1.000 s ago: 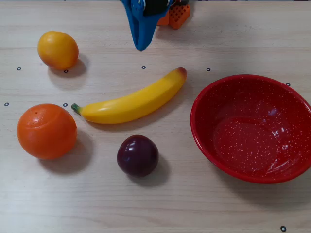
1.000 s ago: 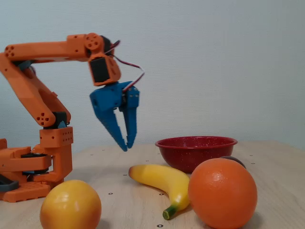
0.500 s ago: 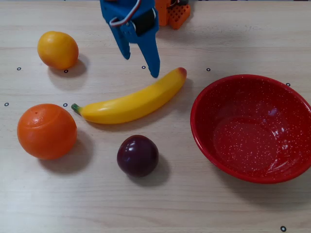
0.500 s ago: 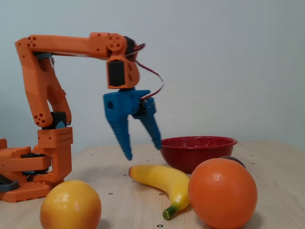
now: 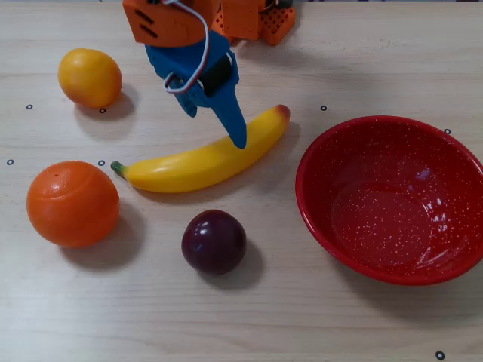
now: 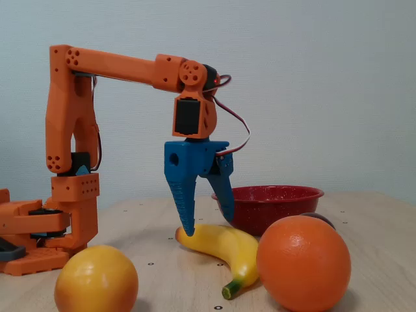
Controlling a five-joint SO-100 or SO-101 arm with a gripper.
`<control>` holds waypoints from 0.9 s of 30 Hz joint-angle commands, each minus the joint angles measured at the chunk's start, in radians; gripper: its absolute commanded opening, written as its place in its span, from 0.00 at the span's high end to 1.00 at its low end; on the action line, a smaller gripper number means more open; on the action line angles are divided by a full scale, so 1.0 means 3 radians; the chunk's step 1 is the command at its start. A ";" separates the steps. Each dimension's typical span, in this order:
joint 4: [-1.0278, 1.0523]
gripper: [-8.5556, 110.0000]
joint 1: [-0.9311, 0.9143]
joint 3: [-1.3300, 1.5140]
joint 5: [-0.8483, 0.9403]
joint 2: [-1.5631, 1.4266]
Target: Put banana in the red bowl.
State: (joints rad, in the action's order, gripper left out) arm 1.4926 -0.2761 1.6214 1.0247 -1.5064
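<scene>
Your gripper [image 6: 208, 224] hangs with its jaws spread, tips pointing down just above the banana [image 5: 202, 155] near its reddish end, gripping nothing. That banana lies flat on the bench [image 5: 377, 60], with the red bowl [image 5: 392, 200] close beside it on the right in the overhead view, and a dark plum [image 5: 213, 241] just below.

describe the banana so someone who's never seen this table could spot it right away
In the overhead view, start at the big red bowl on the right and look just left of its rim. The banana lies there on the wood, under the open blue pincer. It is the only long curved fruit; the orange, plum and yellow fruit are round.
</scene>
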 commanded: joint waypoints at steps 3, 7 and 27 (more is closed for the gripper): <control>0.0133 0.63 0.0036 -0.0450 0.0056 0.0051; 0.0097 0.62 0.0092 -0.0501 0.0031 0.0174; -0.0251 0.59 0.0353 -0.0557 -0.0629 0.0552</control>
State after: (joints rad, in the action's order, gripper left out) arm 1.4373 -0.1887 1.5294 0.8866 -1.2993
